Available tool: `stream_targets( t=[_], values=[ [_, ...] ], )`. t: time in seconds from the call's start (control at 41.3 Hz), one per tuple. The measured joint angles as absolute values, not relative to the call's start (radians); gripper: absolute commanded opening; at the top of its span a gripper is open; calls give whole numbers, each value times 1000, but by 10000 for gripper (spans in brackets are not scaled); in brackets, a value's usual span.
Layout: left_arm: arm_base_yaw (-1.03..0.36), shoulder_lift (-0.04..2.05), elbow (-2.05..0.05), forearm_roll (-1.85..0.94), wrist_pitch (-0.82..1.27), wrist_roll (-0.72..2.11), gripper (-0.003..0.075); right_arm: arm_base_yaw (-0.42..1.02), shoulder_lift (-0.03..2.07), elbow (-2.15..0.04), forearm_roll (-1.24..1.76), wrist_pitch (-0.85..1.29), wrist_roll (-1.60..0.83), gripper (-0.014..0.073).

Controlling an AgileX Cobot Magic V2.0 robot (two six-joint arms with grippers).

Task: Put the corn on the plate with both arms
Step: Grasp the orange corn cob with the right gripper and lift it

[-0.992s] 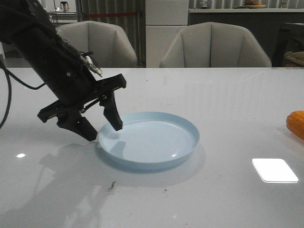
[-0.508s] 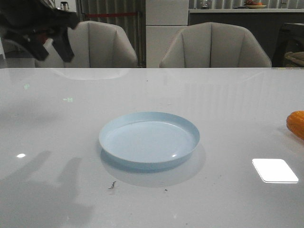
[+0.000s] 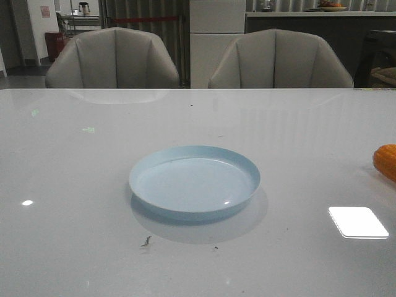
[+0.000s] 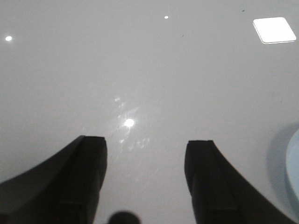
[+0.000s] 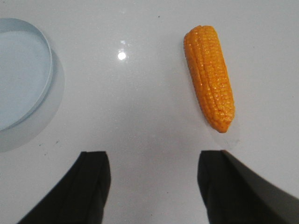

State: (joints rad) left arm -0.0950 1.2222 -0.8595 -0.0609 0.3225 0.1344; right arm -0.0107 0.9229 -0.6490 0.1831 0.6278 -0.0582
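Note:
The pale blue plate [image 3: 194, 182] sits empty in the middle of the white table. The orange-yellow corn [image 3: 386, 161] lies at the table's right edge, cut off by the front view. In the right wrist view the corn [image 5: 210, 76] lies flat on the table ahead of my open, empty right gripper [image 5: 154, 156], apart from its fingers, with the plate's rim [image 5: 44, 70] off to the other side. My left gripper [image 4: 145, 142] is open and empty above bare table, with a sliver of the plate [image 4: 293, 170] at the frame's edge. Neither arm shows in the front view.
Two grey chairs [image 3: 114, 59] [image 3: 279, 60] stand behind the table's far edge. A bright square light reflection [image 3: 357, 221] lies on the table at front right. Small dark specks [image 3: 146, 241] lie in front of the plate.
My left arm, which stood with open fingers at the plate's left rim, has lifted up and back to the left and has left the front view. The plate and corn have not moved.

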Motion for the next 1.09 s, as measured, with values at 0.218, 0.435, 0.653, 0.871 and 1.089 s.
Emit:
stream_targets(
  t=[0.218, 0.435, 0.653, 0.871, 1.089],
  values=[
    [-33, 1041, -600, -58, 293, 134, 440, -11, 923, -649, 183, 628, -58, 518],
    [-31, 937, -543, -58, 285, 134, 440, -11, 951, -649, 150, 613, -58, 518],
    [-31, 925, -543, -58, 194, 134, 440, -11, 1094, -722, 60, 599, -58, 518],
    [-31, 925, -543, -58, 171, 134, 440, -28, 1325, -889, 47, 576, -58, 521],
    [-31, 925, -543, -58, 167, 134, 440, -79, 1528, -1021, 42, 566, -58, 523]
  ],
)
